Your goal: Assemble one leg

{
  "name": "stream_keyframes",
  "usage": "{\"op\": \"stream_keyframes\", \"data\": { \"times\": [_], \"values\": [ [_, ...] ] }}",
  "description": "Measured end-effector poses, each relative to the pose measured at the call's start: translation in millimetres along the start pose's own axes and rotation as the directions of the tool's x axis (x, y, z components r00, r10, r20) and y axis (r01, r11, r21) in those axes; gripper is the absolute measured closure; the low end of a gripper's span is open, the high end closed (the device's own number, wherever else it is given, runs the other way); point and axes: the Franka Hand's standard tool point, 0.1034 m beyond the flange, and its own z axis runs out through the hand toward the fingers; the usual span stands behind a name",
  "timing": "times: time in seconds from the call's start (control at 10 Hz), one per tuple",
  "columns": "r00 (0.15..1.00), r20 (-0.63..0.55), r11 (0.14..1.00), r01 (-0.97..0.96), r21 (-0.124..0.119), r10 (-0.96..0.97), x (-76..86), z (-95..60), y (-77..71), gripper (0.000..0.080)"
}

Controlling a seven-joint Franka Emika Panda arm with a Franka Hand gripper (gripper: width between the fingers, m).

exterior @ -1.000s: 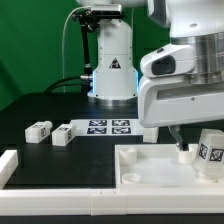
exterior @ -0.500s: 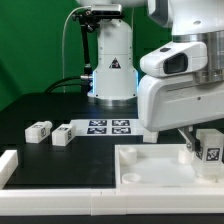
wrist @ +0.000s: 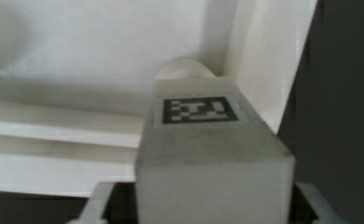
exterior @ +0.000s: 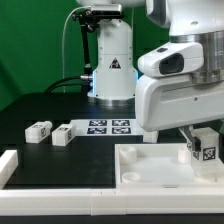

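Observation:
My gripper is shut on a white leg with a black-and-white tag. It holds the leg over the far right part of the big white tabletop panel, close to a corner socket. In the wrist view the leg fills the middle between my fingers, its tip pointing down at the panel. Whether the tip touches the panel is hidden. Two more legs lie on the black table at the exterior view's left.
The marker board lies on the table behind the panel. A white rail stands at the exterior view's left front. The arm's base stands at the back.
My gripper has shifted slightly toward the exterior view's left and lower with the leg, and the leg now stands more upright over the panel's far right part.

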Motion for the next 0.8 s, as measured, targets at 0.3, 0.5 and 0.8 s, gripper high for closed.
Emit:
{"op": "stream_keyframes", "data": {
  "times": [0.3, 0.5, 0.8],
  "values": [
    [0.889, -0.013, 0.889, -0.458, 0.001, 0.458, 0.3, 0.7, 6.1, 0.0505],
    [0.739, -0.022, 0.739, -0.674, -0.005, 0.674, 0.2, 1.1, 7.9, 0.0505],
    [0.357, -0.015, 0.357, -0.934, 0.009, 0.934, 0.1, 1.5, 9.4, 0.0505]
  ]
}}
